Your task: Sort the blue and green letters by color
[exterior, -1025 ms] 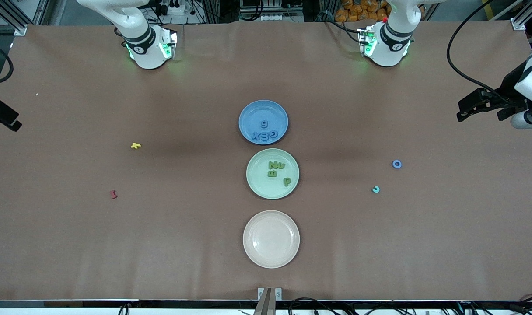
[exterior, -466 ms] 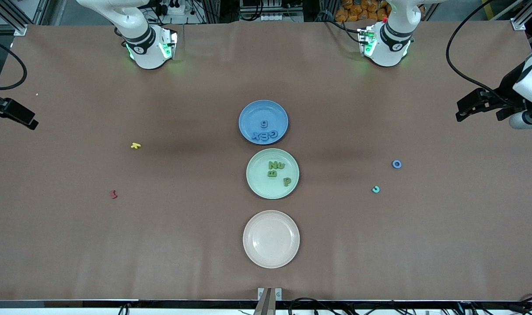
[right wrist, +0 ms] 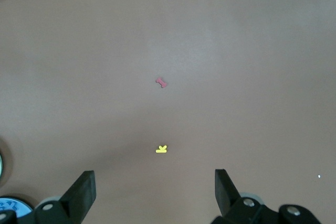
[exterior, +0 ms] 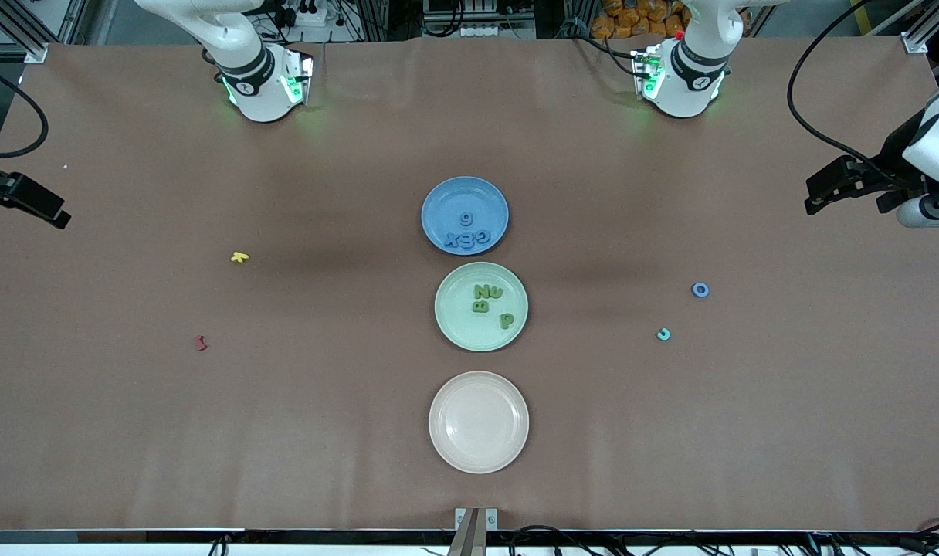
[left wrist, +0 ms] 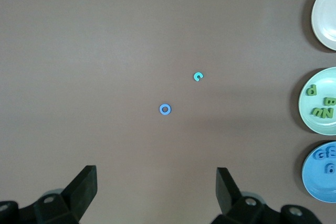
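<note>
blue plate (right wrist: 11,207) (edge-cropped), barely showing

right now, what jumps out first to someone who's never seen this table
Three plates in a row down the middle of the table: a blue plate holding blue letters, a green plate holding green letters, and a bare cream plate nearest the front camera. A blue O and a teal letter lie loose toward the left arm's end.

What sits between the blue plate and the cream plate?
The green plate, holding four green letters, lies between the blue plate and cream plate, seen in the front view.
</note>
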Controlling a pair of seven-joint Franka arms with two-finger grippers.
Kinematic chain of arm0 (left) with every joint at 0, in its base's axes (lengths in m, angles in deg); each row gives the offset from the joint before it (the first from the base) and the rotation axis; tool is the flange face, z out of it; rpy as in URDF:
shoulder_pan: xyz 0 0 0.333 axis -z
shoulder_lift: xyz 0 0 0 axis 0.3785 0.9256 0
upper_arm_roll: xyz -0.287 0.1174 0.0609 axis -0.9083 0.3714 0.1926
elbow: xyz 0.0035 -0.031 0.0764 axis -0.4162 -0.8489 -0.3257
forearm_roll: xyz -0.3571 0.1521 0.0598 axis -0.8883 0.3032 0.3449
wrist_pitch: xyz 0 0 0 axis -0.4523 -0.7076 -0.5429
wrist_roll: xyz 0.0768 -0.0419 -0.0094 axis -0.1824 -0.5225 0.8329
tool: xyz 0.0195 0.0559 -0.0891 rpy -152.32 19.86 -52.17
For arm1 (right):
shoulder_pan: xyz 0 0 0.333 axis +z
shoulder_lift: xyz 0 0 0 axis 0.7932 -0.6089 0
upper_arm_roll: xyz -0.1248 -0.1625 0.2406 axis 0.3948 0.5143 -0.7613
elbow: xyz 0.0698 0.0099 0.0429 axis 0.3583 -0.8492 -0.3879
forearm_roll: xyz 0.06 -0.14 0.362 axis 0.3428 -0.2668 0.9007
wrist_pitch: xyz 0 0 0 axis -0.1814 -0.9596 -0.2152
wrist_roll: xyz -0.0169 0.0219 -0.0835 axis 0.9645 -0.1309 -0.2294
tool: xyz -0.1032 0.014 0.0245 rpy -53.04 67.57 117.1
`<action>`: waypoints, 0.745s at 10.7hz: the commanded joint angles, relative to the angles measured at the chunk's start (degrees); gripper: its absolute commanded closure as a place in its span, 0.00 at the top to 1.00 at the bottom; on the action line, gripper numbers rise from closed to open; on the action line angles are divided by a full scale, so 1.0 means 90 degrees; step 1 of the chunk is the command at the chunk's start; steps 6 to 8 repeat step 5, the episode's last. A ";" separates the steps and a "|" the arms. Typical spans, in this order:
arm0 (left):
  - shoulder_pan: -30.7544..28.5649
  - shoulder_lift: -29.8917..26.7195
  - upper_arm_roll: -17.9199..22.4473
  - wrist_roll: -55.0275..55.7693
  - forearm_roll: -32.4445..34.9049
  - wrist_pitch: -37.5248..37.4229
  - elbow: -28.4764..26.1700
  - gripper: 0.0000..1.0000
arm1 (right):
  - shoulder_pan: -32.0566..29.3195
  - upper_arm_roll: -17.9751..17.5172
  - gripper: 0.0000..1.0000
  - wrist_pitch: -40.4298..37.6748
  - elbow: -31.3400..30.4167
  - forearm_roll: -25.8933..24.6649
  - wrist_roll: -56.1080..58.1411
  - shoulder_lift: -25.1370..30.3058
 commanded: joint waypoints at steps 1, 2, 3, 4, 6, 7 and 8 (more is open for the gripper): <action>-0.0008 -0.0040 -0.0021 -0.0118 0.0163 -0.0060 0.0064 1.00 | -0.0040 -0.0023 1.00 -0.0019 -0.0070 0.0118 0.0101 0.0066; 0.0001 -0.0069 -0.0040 -0.0109 0.0231 -0.0060 0.0064 1.00 | -0.0040 -0.0023 1.00 -0.0019 -0.0080 0.0118 0.0101 0.0056; -0.0008 -0.0070 -0.0030 -0.0118 0.0241 -0.0060 0.0064 1.00 | -0.0040 -0.0023 1.00 -0.0019 -0.0080 0.0118 0.0101 0.0056; -0.0028 -0.0070 -0.0021 -0.0118 0.0242 -0.0060 0.0064 1.00 | -0.0030 -0.0023 1.00 -0.0019 -0.0080 0.0118 0.0101 0.0056; -0.0028 -0.0079 -0.0030 -0.0118 0.0251 -0.0069 0.0064 1.00 | -0.0020 -0.0023 1.00 -0.0019 -0.0080 0.0118 0.0091 0.0037; -0.0028 -0.0079 -0.0030 -0.0118 0.0251 -0.0069 0.0064 1.00 | -0.0020 -0.0023 1.00 -0.0019 -0.0080 0.0118 0.0091 0.0037; -0.0028 -0.0079 -0.0030 -0.0118 0.0251 -0.0069 0.0064 1.00 | -0.0020 -0.0023 1.00 -0.0019 -0.0080 0.0118 0.0091 0.0037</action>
